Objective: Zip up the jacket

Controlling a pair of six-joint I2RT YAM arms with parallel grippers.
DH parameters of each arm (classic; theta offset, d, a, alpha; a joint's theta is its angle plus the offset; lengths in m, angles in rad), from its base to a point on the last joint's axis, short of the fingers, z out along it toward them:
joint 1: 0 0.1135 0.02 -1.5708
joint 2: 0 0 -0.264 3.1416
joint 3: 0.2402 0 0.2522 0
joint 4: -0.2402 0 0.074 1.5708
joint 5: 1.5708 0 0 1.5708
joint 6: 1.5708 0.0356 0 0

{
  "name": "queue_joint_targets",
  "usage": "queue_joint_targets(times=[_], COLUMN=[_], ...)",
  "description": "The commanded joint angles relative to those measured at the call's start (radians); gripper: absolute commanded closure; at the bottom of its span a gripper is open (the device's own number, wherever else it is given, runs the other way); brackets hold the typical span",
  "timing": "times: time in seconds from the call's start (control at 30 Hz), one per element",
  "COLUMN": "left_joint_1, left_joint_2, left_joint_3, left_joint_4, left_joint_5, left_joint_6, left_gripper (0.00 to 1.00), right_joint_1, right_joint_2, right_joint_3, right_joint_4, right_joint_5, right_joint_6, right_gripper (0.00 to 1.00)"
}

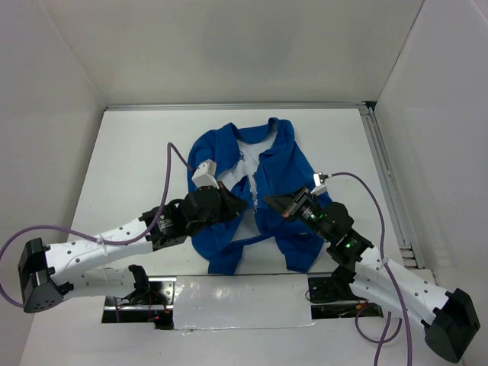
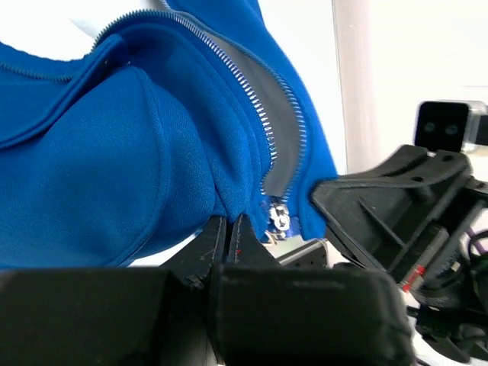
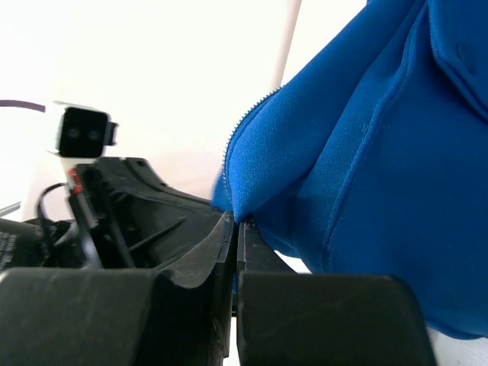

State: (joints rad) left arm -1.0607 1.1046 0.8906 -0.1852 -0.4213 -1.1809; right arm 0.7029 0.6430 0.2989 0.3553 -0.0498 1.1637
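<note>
The royal-blue jacket (image 1: 286, 164) lies open on the white table, its white lining showing near the collar. Both grippers meet at the lower part of its front opening. My left gripper (image 1: 238, 204) is shut on the hem of one front panel (image 2: 114, 168), right beside the silver zipper slider (image 2: 279, 221) and its line of teeth (image 2: 259, 99). Facing it, my right gripper (image 1: 271, 203) is shut on the edge of the other panel (image 3: 381, 152), with blue fabric pinched between the jaws. Each wrist view shows the opposite gripper close by.
White walls box in the table on three sides. A metal rail (image 1: 385, 175) runs along the right edge. A white plate (image 1: 244, 301) covers the near edge between the arm bases. Purple cables (image 1: 171, 156) loop over both arms.
</note>
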Motion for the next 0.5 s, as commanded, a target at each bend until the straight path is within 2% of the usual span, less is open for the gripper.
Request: queue_joint_targets(times=[0.0,0.13,0.27,0.47], left_joint_1=[-0.009,-0.008,-0.007,-0.008], left_joint_2=[-0.051,-0.077,-0.104,-0.092], left_joint_3=[0.010,-0.022,-0.054,-0.036], left_joint_4=[0.104,0.174,0.256,0.190], left_joint_5=[0.055,0.078,0.114,0.113], left_joint_6=[0.021,0.043,0.115,0.095], left_gripper=[1.00,1.00,1.00,1.00], right_joint_1=[0.009,0.013,0.017,0.027], right_joint_2=[0.017,0.085,0.084,0.018], right_joint_3=[0.029,0.083,0.026,-0.001], right_joint_4=[0.060,-0.033,0.117,0.162], right_joint_5=[-0.002,-0.022,-0.041,0.002], right_joint_6=[0.010,0.001,0.011,-0.016], right_gripper=[1.00,1.00,1.00,1.00])
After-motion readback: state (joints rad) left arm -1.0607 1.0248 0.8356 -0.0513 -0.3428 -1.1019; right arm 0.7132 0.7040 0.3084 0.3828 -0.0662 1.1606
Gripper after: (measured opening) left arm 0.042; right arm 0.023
